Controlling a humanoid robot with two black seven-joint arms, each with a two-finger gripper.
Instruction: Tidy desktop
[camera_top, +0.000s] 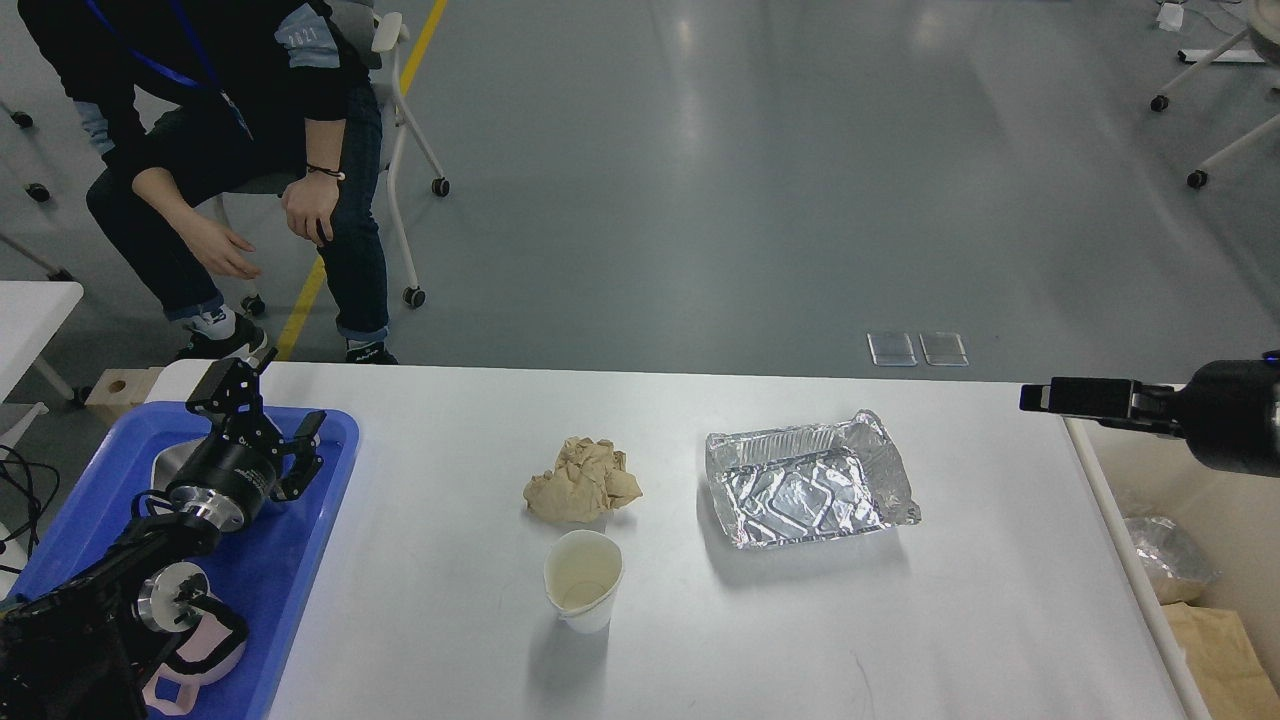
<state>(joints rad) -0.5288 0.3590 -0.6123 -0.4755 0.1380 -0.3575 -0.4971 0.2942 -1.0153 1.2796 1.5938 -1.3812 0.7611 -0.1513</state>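
Apparently between pickups, the right gripper (1035, 396), fingers indistinguishable, hangs at the right edge over the desktop (450, 450) filling the lower frame, the left gripper (268, 400) spread wide; the next move calls for reaching the foil tray (808, 492).

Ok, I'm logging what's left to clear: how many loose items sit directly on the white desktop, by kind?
Crumpled brown paper: 1
Paper cup: 1
Foil tray: 1
Total on the desktop: 3
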